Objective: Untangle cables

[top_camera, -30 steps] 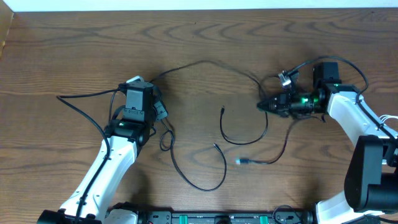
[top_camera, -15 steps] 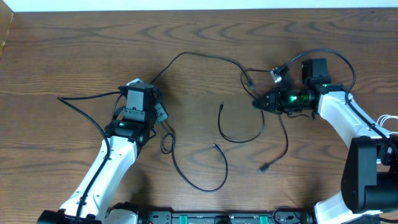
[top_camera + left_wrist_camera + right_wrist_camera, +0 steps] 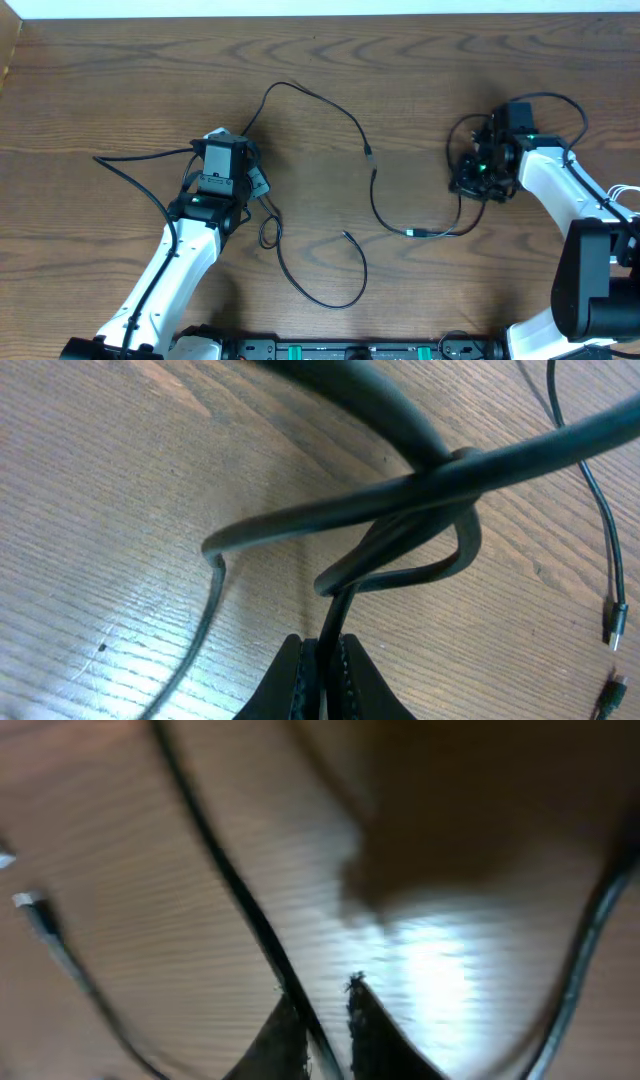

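The wooden bench (image 3: pixel 100 80) carries both arms. The left arm (image 3: pixel 180 250) reaches up from the front edge, wrist pointing away, its jaws pressed together on a thin black cable (image 3: pixel 335 615). The right arm (image 3: pixel 560 190) bends inward and its jaws stand a sliver apart with a black strand (image 3: pixel 238 895) running between them; the blur hides whether they pinch it. A long cable (image 3: pixel 335 108) arcs from the left jaws to mid-bench, ending short of another that runs to the right jaws, and a looped cable (image 3: pixel 325 303) lies nearer the front.

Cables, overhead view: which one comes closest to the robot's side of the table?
The black cable forming the deep U-loop at bottom centre; the other cables all lie farther up.
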{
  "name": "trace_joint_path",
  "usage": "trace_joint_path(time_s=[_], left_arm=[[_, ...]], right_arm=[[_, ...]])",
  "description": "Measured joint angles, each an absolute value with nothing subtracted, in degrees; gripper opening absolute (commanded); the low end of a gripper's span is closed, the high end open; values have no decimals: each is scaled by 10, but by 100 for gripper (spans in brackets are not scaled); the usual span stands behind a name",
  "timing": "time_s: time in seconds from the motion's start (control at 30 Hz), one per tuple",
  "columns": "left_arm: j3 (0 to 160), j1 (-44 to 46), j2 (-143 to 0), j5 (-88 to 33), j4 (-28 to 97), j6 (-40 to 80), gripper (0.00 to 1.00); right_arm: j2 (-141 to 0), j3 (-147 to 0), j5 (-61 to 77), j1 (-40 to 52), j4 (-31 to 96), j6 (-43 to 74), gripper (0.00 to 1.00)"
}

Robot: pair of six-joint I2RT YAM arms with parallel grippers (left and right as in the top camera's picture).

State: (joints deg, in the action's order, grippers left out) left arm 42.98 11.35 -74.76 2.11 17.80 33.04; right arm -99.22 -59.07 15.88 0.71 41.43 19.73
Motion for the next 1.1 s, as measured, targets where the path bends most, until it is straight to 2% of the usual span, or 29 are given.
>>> trace_joint_path(time_s=[0.13, 0.2, 0.27, 0.3, 0.37, 0.4, 0.43, 0.47, 0.83, 1.1], left_arm=[[430, 114, -748, 21, 178, 330, 8], [430, 114, -748, 21, 178, 330, 8], [430, 114, -748, 21, 178, 330, 8], [430, 114, -748, 21, 178, 330, 8], [430, 114, -748, 21, 178, 330, 8], [430, 114, -748, 21, 178, 330, 8], [430, 114, -748, 21, 178, 330, 8], [430, 114, -748, 21, 178, 330, 8], [430, 114, -748, 21, 178, 330, 9], [430, 114, -748, 21, 178, 330, 8]], right_arm=[[-992, -591, 133, 6, 420, 206, 22], [-992, -591, 129, 6, 419, 209, 27], [-992, -591, 126, 6, 417, 209, 42], [-992, -591, 125, 6, 416, 210, 53], [-992, -591, 122, 6, 416, 212, 65], [-992, -591, 120, 6, 417, 215, 76], [-992, -591, 120, 6, 417, 215, 93], [-992, -591, 119, 6, 418, 218, 99], [-992, -591, 115, -6, 442, 222, 99], [-992, -591, -7, 0, 463, 256, 99]])
